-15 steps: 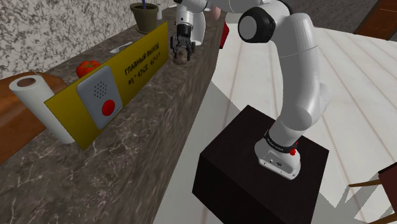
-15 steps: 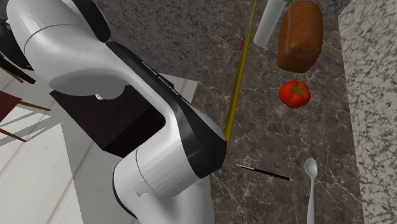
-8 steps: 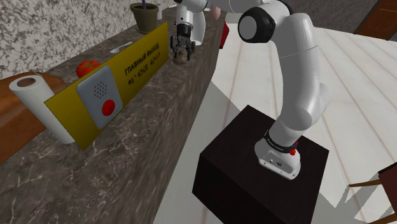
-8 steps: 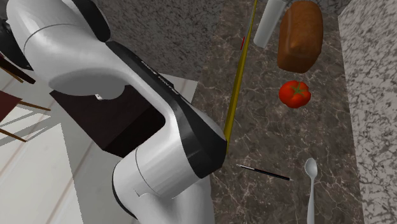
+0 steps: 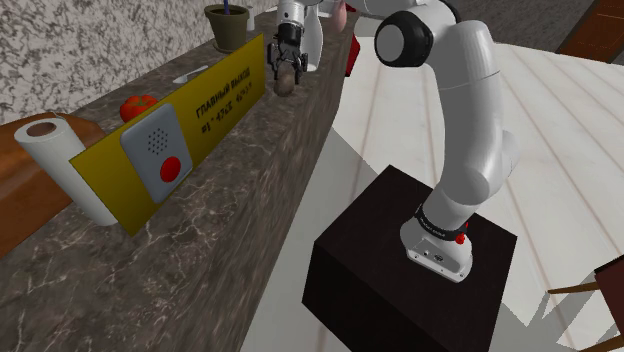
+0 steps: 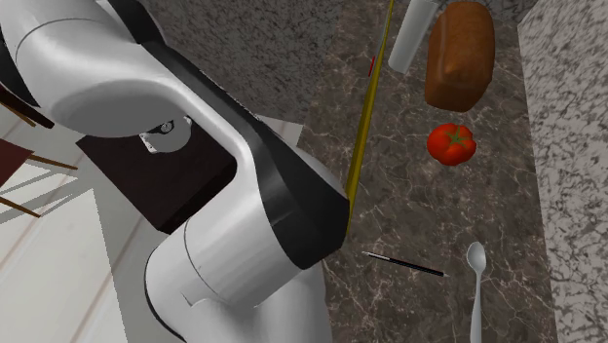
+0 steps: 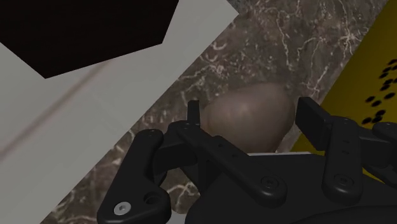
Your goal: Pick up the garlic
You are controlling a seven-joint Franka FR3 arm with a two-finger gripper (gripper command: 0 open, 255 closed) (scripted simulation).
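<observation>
Looking along the claw (image 7: 251,121), I see the grey-brown, egg-shaped garlic bulb (image 7: 251,118) gripped between the two black fingers (image 7: 193,118), one pressed against each side. In the shoulder view the garlic bulb (image 5: 286,84) is at the tips of the claw (image 5: 288,68), low over the dark brown, white-veined stone surface (image 5: 200,240) and near its edge toward the pale floor. I cannot tell whether it touches the stone.

Just beside it is the end of a long yellow signboard (image 5: 225,95) standing on edge, carrying a grey panel with a red button (image 5: 172,167). Behind the board lies a red tomato (image 5: 137,106), and a white paper roll (image 5: 55,155) stands at the board's other end.

In the second exterior view a brown loaf (image 6: 460,56) lies near the tomato (image 6: 451,143). A pale spoon (image 6: 475,292) and a thin black stick (image 6: 404,264) lie well apart from them. The white arm (image 5: 470,110) rises from the black box stand (image 5: 400,270).
</observation>
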